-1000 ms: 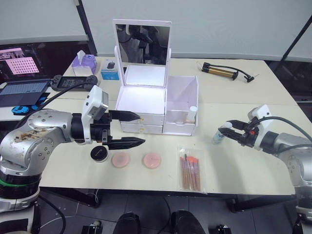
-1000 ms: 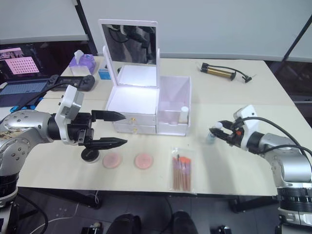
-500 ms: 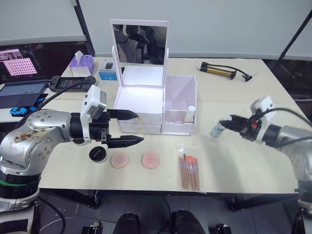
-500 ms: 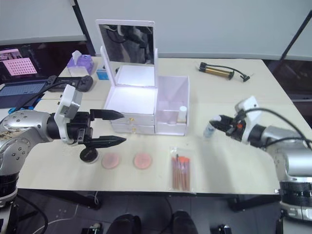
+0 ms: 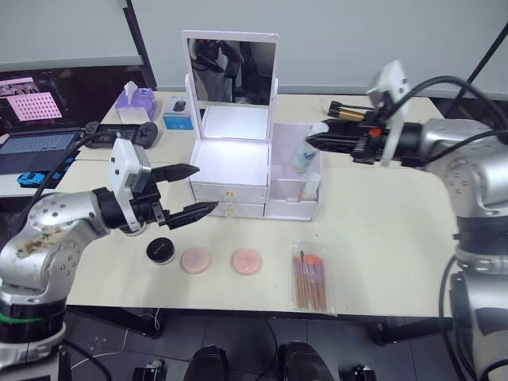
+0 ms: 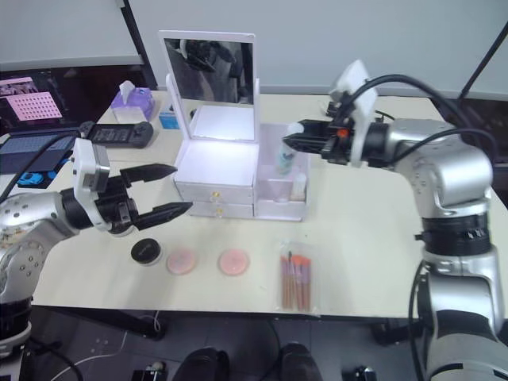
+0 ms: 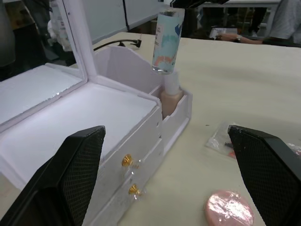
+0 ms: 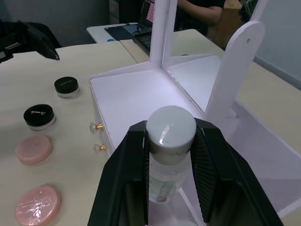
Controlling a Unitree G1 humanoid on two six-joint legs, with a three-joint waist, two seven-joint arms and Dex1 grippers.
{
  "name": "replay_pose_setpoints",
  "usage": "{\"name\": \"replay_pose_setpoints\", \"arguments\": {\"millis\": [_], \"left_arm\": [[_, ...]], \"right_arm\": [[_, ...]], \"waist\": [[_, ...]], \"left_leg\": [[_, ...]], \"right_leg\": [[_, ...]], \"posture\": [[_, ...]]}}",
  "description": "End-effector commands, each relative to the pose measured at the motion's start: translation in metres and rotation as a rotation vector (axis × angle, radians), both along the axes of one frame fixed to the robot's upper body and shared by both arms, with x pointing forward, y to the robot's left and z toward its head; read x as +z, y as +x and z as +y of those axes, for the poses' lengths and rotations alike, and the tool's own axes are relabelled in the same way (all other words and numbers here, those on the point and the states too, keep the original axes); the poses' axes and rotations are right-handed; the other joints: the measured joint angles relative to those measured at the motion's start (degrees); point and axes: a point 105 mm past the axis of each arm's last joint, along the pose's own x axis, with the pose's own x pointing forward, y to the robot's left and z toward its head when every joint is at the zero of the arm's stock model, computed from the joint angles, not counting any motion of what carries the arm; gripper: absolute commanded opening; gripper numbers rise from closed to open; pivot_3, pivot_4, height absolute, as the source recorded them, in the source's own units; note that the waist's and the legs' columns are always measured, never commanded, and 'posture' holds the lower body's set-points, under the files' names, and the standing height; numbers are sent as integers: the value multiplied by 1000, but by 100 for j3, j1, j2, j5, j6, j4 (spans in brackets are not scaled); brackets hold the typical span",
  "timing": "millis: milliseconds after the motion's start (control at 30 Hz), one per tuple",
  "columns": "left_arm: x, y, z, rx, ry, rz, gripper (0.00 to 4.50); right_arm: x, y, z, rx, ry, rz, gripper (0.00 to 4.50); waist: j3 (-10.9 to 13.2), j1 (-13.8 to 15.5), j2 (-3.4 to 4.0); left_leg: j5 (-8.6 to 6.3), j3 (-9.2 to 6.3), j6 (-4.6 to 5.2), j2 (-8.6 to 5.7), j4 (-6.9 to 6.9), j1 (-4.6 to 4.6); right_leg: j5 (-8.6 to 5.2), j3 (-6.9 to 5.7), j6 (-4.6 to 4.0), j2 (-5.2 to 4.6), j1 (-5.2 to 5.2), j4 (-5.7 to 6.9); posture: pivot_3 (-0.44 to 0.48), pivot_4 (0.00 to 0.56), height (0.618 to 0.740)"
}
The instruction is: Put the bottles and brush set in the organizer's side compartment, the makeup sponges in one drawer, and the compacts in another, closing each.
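The white organizer (image 5: 232,163) with its mirror stands mid-table, both drawers (image 7: 126,161) shut. My right gripper (image 5: 311,141) is shut on a clear bottle (image 5: 304,155) by its white cap (image 8: 170,134), and the bottle hangs over the side compartment (image 5: 295,189). Another bottle (image 7: 170,96) stands upright inside that compartment. My left gripper (image 5: 205,188) is open in front of the drawers, holding nothing. Below it lie a black compact (image 5: 161,250) and two pink makeup sponges (image 5: 196,259) (image 5: 247,260). A second black compact (image 8: 66,85) lies further back. The bagged brush set (image 5: 308,282) lies by the front edge.
A hand pump (image 5: 361,117) lies at the back right of the table. A tissue box (image 5: 135,103), a game controller (image 5: 119,135) and a laptop (image 5: 40,151) sit at the back left. People sit at tables in the background (image 7: 282,23).
My right arm has lifted the bottle off the table at the right and carried it left, above the side compartment. My left gripper has drawn back a little to the left.
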Motion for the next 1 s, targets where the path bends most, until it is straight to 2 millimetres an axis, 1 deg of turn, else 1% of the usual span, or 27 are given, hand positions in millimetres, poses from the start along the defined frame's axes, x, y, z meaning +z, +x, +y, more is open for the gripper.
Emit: {"name": "replay_pose_setpoints", "arguments": {"millis": [33, 133, 267, 400, 500, 633, 700, 833, 1000], "left_arm": [[12, -10, 2, 30, -2, -66, 4500], [10, -15, 5, 58, 20, -72, 4500], [7, -20, 5, 71, 32, -67, 4500], [6, -24, 5, 83, 53, -64, 4500], [7, -27, 6, 90, 59, -62, 4500], [8, -29, 7, 99, 63, -61, 4500], [9, -29, 6, 100, 62, -62, 4500], [9, -29, 6, 102, 52, -50, 4500], [11, -28, 6, 95, 55, -56, 4500]], "right_arm": [[5, 5, 8, 16, -40, -68, 889], [-3, 10, 16, 25, -29, -45, 889], [-20, 15, 22, 35, -45, -7, 889], [-34, 31, 20, -19, -78, 4, 889], [-44, 37, 20, -30, -98, 14, 889], [-69, 42, 24, -22, -130, 53, 889], [-76, 44, 24, -24, -132, 66, 889], [-80, 46, 27, -18, -115, 86, 889], [-81, 47, 26, -22, -138, 74, 889]], "waist": [[0, 5, 0], [0, 2, 0], [0, -7, 0], [0, -7, 0], [0, -5, 0], [0, -16, 1], [0, -19, 1], [-1, -20, 0], [-1, -12, 0]], "left_leg": [[0, 0, 0, 0, 0, 0], [1, 0, 0, 0, 2, 0], [0, 1, 0, 2, 1, 2], [0, 2, 0, 2, 1, 2], [1, 3, 0, 1, 1, 1], [0, 2, -1, 2, 0, 3], [1, 2, -1, 3, -1, 3], [0, 3, -1, 4, -1, 6], [1, 3, -1, 3, -1, 6]], "right_leg": [[0, 0, 0, 0, -1, 0], [0, -1, -1, -1, -1, 3], [0, 0, -1, 1, -2, 4], [1, 0, -3, 1, -2, 5], [1, -1, -3, 0, -2, 4], [1, 0, -4, 2, -3, 5], [1, 0, -5, 3, -3, 5], [0, 0, -6, 3, -1, 6], [1, -1, -6, 1, 0, 6]], "posture": [[0, 150, 725], [0, 150, 725], [0, 150, 725], [0, 150, 725], [0, 150, 725], [0, 150, 725], [0, 150, 725], [0, 150, 725], [0, 150, 725]]}}
